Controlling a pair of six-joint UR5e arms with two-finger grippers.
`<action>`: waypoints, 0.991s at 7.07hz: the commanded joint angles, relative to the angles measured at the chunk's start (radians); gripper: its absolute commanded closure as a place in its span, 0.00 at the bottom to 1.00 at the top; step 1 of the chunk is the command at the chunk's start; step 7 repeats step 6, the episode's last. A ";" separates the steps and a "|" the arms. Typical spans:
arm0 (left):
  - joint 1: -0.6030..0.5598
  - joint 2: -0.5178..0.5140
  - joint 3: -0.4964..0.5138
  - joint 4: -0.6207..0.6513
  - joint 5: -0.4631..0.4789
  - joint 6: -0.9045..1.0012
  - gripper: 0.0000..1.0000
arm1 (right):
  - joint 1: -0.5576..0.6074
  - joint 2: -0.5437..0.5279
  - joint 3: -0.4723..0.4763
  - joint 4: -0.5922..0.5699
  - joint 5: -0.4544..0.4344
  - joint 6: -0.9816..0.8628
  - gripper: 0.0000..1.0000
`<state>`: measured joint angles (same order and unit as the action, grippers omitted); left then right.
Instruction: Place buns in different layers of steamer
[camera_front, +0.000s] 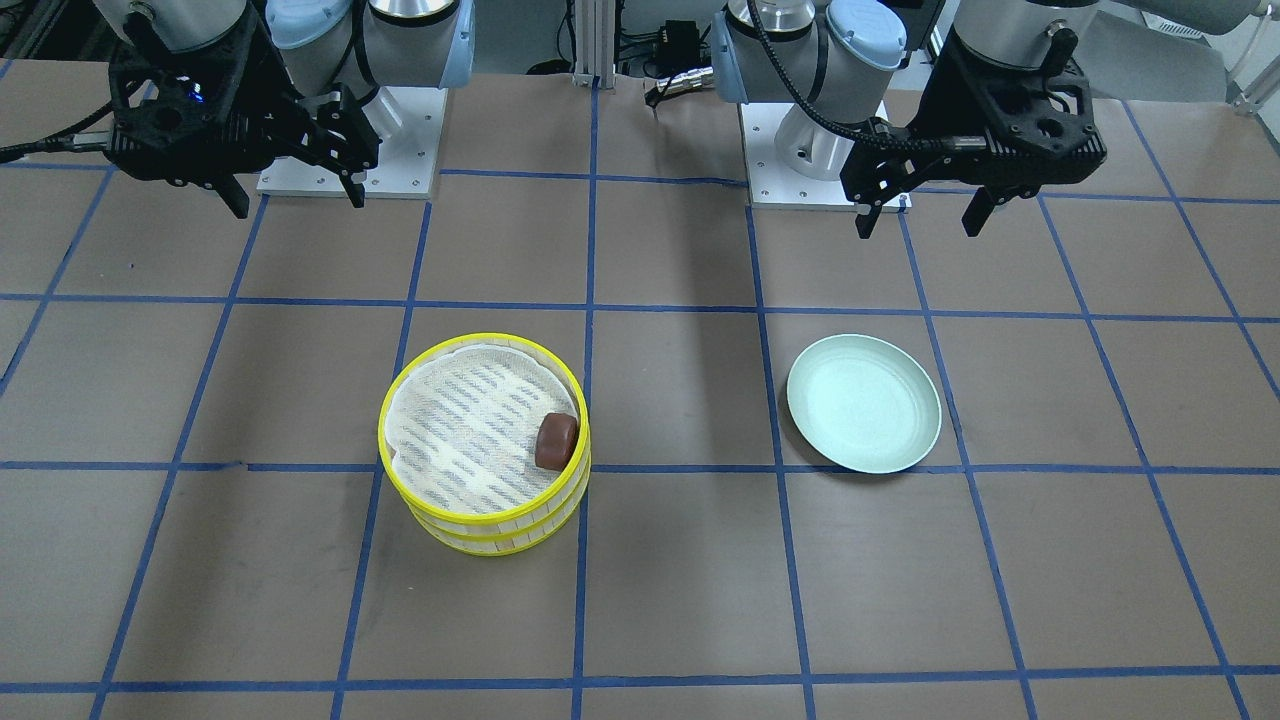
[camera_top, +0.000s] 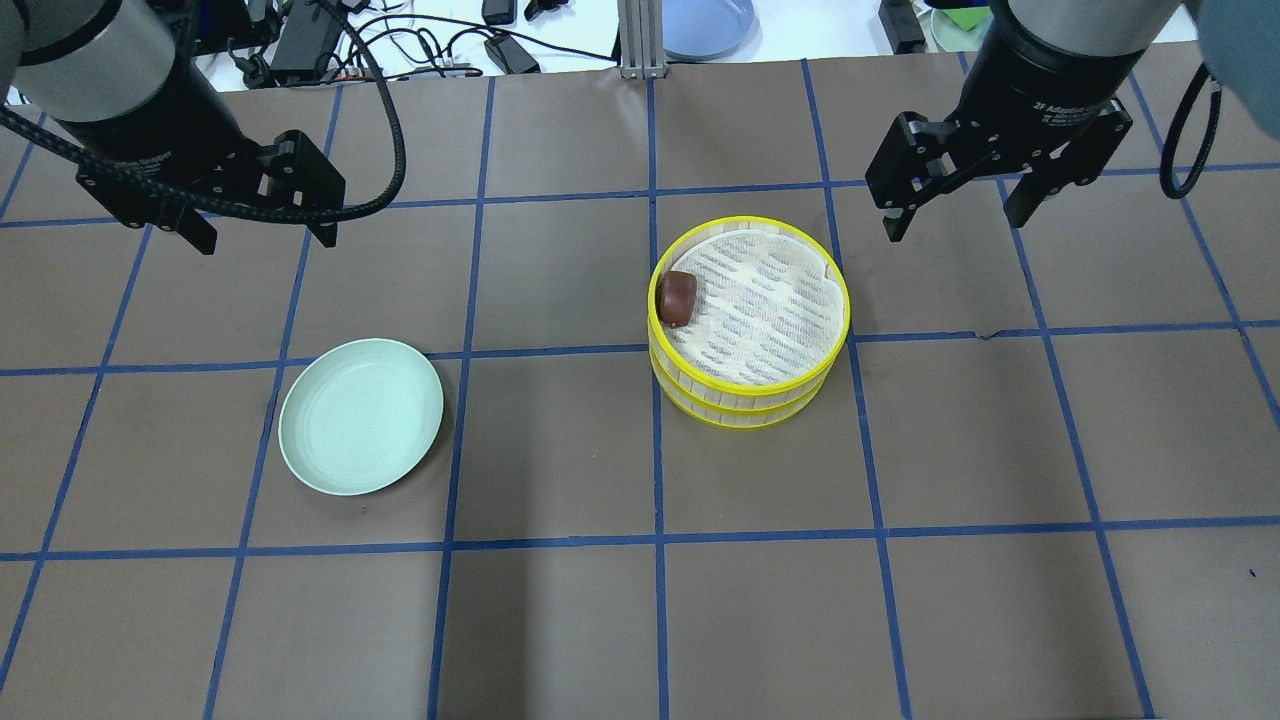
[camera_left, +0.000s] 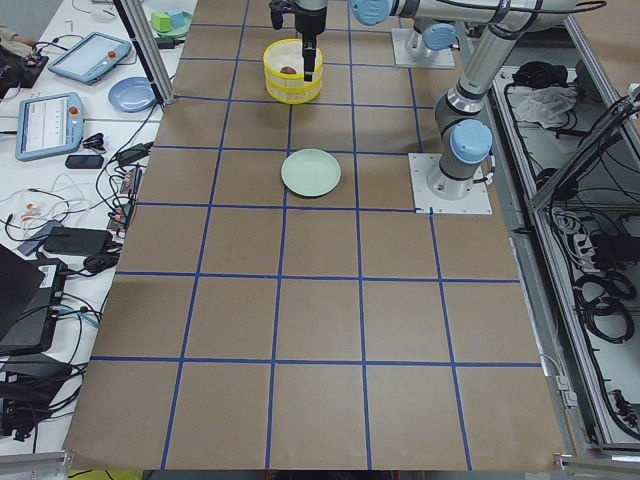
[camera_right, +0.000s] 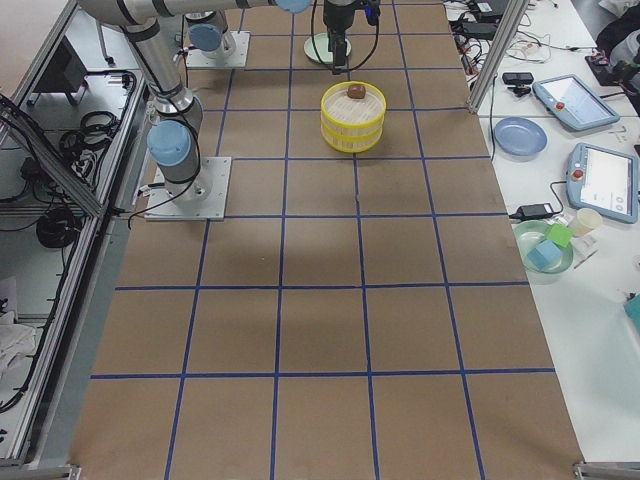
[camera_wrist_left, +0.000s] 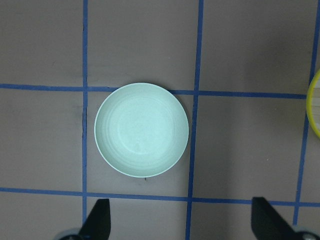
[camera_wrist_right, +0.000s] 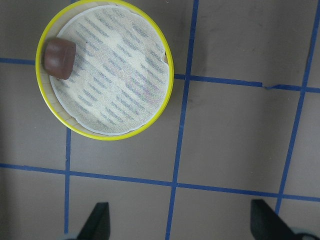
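The two steamer layers stand stacked. The upper layer (camera_top: 846, 305) rests on the lower layer (camera_top: 745, 412). The dark reddish-brown bun (camera_top: 677, 297) lies in the upper layer, against its rim on the side toward the plate; it also shows in the front view (camera_front: 555, 441) and the right wrist view (camera_wrist_right: 59, 54). The cream-white bun is hidden. My left gripper (camera_top: 262, 238) is open and empty, raised above the table behind the plate. My right gripper (camera_top: 955, 222) is open and empty, raised to the right of the steamer.
An empty mint-green plate (camera_top: 360, 430) lies left of the steamer, below my left wrist camera (camera_wrist_left: 141, 130). Blue tape lines grid the brown table. The arm base plates (camera_front: 345, 140) sit at the robot's side. Cables and a blue dish (camera_top: 705, 25) lie beyond the far edge.
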<state>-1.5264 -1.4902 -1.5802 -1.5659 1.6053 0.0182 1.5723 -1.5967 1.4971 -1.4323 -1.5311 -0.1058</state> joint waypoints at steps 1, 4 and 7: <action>-0.018 -0.002 -0.006 0.030 0.001 0.003 0.00 | 0.000 0.000 0.000 0.001 -0.001 0.000 0.00; -0.018 -0.002 -0.012 0.030 -0.001 0.014 0.00 | 0.000 0.000 0.000 0.001 0.000 0.000 0.00; -0.018 -0.001 -0.014 0.030 -0.002 0.017 0.00 | 0.000 0.000 0.000 0.001 0.000 0.000 0.00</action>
